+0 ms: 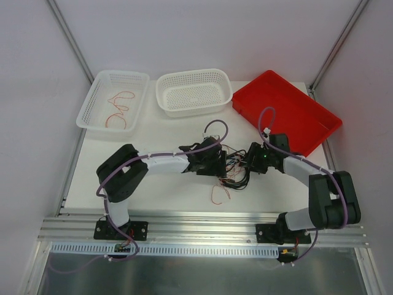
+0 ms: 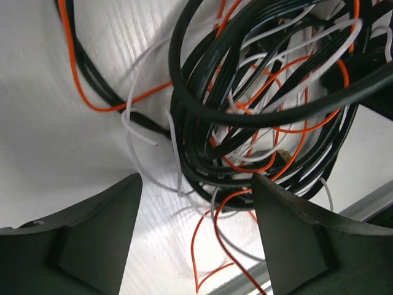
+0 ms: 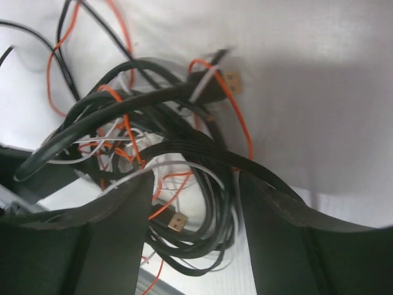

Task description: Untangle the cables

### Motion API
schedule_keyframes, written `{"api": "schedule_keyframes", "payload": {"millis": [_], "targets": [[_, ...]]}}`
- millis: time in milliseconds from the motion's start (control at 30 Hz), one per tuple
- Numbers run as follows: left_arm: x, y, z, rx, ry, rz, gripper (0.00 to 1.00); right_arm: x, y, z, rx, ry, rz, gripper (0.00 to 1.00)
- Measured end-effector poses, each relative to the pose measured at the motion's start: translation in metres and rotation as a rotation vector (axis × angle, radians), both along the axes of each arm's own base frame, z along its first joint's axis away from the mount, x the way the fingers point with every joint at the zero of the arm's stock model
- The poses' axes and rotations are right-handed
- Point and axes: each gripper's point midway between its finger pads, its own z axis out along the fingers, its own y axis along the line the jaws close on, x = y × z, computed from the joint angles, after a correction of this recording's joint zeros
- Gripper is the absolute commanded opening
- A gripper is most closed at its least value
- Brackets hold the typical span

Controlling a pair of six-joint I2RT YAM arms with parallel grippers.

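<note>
Brightly and evenly lit from overhead in the top view; sharp throughout, with only faint, soft shadows on the white worktop (image 1: 166, 192). Softer up close in both wrist views: blurred on the nearest loops of the cables (image 2: 245, 117), dark and underlit on the jaws, washed pale with grey shading behind.

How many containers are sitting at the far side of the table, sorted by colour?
White perforated plastic baskets: 2
Red rectangular plastic tray: 1
Total: 3
</note>
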Motion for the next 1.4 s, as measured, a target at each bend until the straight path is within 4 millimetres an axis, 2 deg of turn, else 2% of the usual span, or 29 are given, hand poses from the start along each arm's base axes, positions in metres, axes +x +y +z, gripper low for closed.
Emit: {"api": "schedule_keyframes", "payload": {"millis": [33, 67, 133, 167, 233, 333, 433, 533, 633, 700, 767, 867, 933, 1067, 1133, 1233, 1267, 1400], "targets": [[0.003, -0.002, 0.001, -0.009, 0.0, 0.004, 0.71, 0.001, 0.004, 0.0, 0.015, -0.001, 0.016, 0.5], [0.004, -0.004, 0.0, -0.015, 0.002, 0.003, 0.7, 0.001, 0.007, -0.002, 0.022, 0.003, 0.027, 0.34], [0.006, -0.006, 0.001, -0.027, 0.009, 0.003, 0.69, -0.002, 0.01, -0.005, 0.033, 0.019, 0.046, 0.18], [0.006, -0.007, 0.0, -0.029, 0.012, 0.002, 0.69, -0.004, 0.011, -0.006, 0.034, 0.024, 0.057, 0.07], [0.007, -0.007, 0.001, -0.036, 0.017, 0.005, 0.71, -0.008, 0.014, -0.004, 0.026, 0.025, 0.077, 0.01], [0.008, -0.008, 0.003, -0.05, 0.024, 0.006, 0.82, -0.009, 0.013, 0.014, -0.011, -0.009, 0.093, 0.01], [0.007, -0.006, 0.007, -0.059, 0.018, 0.01, 0.94, 0.003, 0.005, 0.059, -0.093, -0.127, 0.097, 0.01], [0.004, 0.005, 0.022, -0.086, 0.004, 0.033, 0.99, 0.019, -0.002, 0.122, -0.197, -0.301, 0.086, 0.01], [0.001, 0.023, 0.056, -0.157, -0.041, 0.071, 0.99, 0.022, -0.005, 0.173, -0.319, -0.449, 0.083, 0.01], [0.0, 0.038, 0.085, -0.215, -0.093, 0.105, 0.99, 0.021, -0.002, 0.188, -0.39, -0.498, 0.091, 0.01], [-0.004, 0.055, 0.107, -0.266, -0.144, 0.138, 0.99, 0.018, 0.004, 0.187, -0.473, -0.516, 0.109, 0.01], [-0.021, 0.084, 0.12, -0.317, -0.181, 0.181, 0.99, 0.012, 0.013, 0.162, -0.627, -0.48, 0.152, 0.01], [-0.032, 0.099, 0.115, -0.33, -0.183, 0.2, 0.99, 0.004, 0.017, 0.136, -0.761, -0.437, 0.182, 0.01], [-0.051, 0.128, 0.088, -0.31, -0.152, 0.256, 0.99, -0.021, 0.044, 0.096, -0.975, -0.402, 0.313, 0.02], [-0.059, 0.138, 0.076, -0.299, -0.135, 0.277, 0.99, -0.029, 0.053, 0.085, -1.068, -0.405, 0.356, 0.09], [-0.067, 0.148, 0.064, -0.289, -0.114, 0.296, 0.99, -0.039, 0.073, 0.083, -1.098, -0.44, 0.401, 0.26], [-0.068, 0.15, 0.063, -0.292, -0.112, 0.302, 0.99, -0.044, 0.082, 0.084, -1.079, -0.451, 0.425, 0.34], [-0.075, 0.158, 0.063, -0.323, -0.113, 0.322, 0.99, -0.071, 0.118, 0.081, -0.92, -0.445, 0.552, 0.46]]}}
